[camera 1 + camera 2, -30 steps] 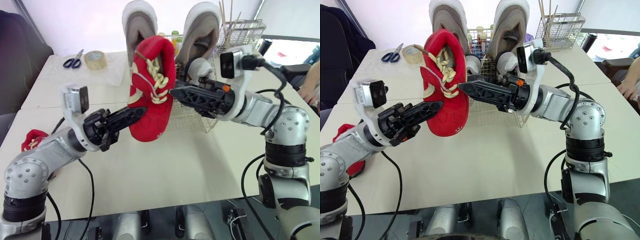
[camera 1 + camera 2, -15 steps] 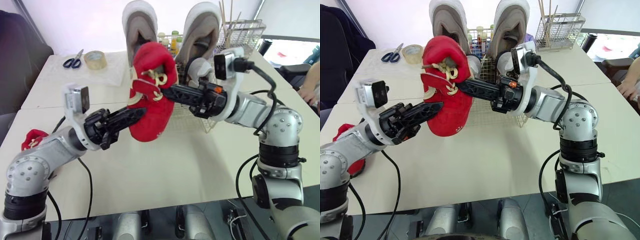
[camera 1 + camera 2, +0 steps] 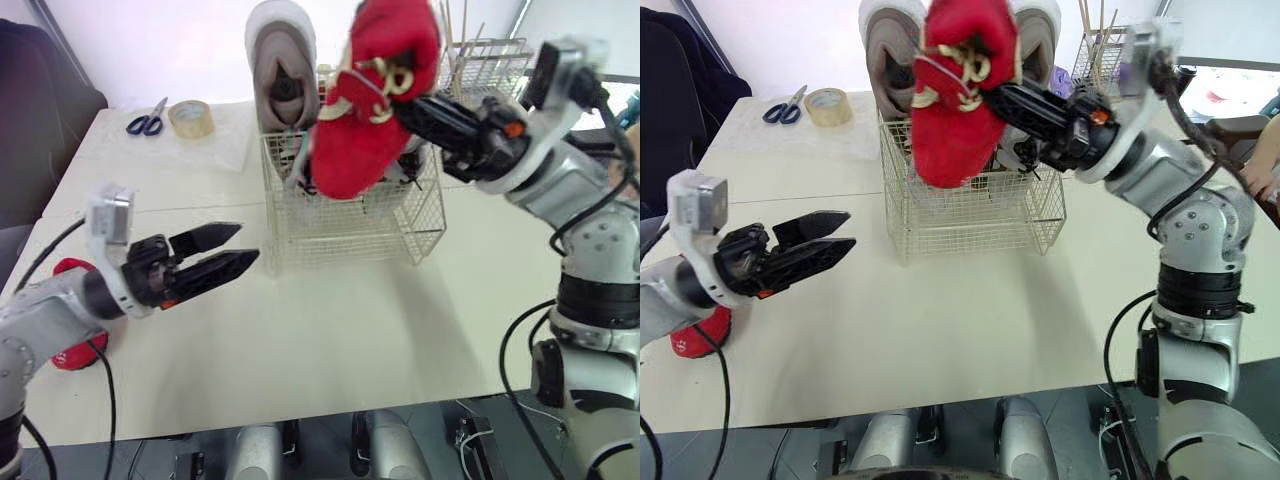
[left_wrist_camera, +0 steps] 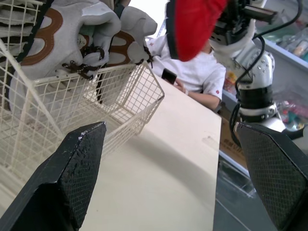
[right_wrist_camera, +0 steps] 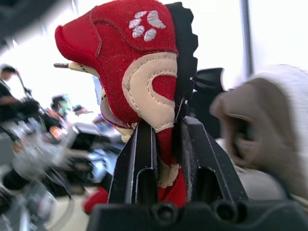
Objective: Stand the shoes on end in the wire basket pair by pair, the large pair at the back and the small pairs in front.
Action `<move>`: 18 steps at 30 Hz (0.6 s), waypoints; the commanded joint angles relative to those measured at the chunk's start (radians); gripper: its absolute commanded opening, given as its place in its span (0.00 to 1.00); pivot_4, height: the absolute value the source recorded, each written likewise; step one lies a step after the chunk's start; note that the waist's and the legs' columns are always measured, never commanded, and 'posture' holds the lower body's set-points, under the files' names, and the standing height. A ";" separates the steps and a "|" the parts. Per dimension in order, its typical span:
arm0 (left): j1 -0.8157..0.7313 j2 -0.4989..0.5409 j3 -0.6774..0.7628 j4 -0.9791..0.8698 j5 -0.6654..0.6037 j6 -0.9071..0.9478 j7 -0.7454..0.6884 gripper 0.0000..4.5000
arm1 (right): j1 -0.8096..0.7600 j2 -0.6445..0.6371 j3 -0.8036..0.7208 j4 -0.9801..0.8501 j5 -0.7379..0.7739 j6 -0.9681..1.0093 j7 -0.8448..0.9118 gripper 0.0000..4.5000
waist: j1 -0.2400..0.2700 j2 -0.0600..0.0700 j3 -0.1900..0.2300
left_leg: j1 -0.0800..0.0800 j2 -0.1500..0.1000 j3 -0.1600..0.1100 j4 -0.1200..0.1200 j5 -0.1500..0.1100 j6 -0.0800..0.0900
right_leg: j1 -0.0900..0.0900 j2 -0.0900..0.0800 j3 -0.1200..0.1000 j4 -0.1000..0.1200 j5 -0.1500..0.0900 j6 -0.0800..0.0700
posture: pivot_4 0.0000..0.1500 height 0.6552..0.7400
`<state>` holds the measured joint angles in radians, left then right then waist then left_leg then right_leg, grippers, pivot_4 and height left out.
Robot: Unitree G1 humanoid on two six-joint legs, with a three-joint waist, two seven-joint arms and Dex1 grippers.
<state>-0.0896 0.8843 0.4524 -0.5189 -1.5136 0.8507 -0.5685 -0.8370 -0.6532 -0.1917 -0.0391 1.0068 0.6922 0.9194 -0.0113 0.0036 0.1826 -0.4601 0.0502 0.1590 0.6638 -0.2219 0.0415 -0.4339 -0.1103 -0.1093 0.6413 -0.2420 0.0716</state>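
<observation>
A red shoe with cream laces hangs toe-down above the wire basket, and my right gripper is shut on its collar. In the right wrist view the red shoe sits clamped between the two black fingers. Two large grey shoes stand on end at the back of the basket; the red shoe partly hides the right one. My left gripper is open and holds nothing, well above the table to the left of the basket. A second red shoe lies beside my left forearm.
Scissors and a roll of tape lie at the far left of the table. A smaller wire rack holding sticks stands behind the basket on the right. A person's hand shows at the right edge.
My left gripper let go of the red shoe, opened and drew back to the left. My right gripper shut on the shoe and carried it up and right, over the basket.
</observation>
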 commanded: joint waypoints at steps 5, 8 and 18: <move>-0.034 -0.018 -0.043 -0.033 -0.012 -0.011 0.018 0.99 | -0.035 -0.036 0.020 0.201 -0.174 -0.172 0.250 0.04 | -0.002 0.000 0.000 | 0.000 0.000 0.000 -0.001 0.000 0.000 | 0.000 0.000 0.000 0.000 0.000 0.001 | 1.00 1.00; -0.038 -0.032 -0.047 -0.032 -0.026 -0.016 0.027 0.99 | -0.017 -0.012 0.034 0.259 -0.225 -0.226 0.299 0.04 | -0.002 0.000 0.000 | 0.000 0.000 0.000 -0.002 0.003 -0.005 | 0.000 0.001 0.000 0.000 0.001 0.001 | 1.00 1.00; -0.047 -0.055 -0.052 -0.024 -0.041 -0.023 0.054 0.99 | 0.033 0.082 0.080 0.428 -0.410 -0.459 0.382 0.04 | -0.002 0.000 0.000 | 0.000 0.000 0.000 -0.002 0.003 -0.005 | 0.000 0.001 0.000 0.000 0.001 0.001 | 1.00 1.00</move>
<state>-0.1241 0.8334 0.3970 -0.5292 -1.5461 0.8444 -0.5174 -0.7912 -0.5767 -0.0924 0.3781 0.6103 0.2939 1.2914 -0.0132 0.0036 0.1826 -0.4600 0.0503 0.1593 0.6624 -0.2184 0.0362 -0.4338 -0.1096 -0.1093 0.6415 -0.2413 0.0729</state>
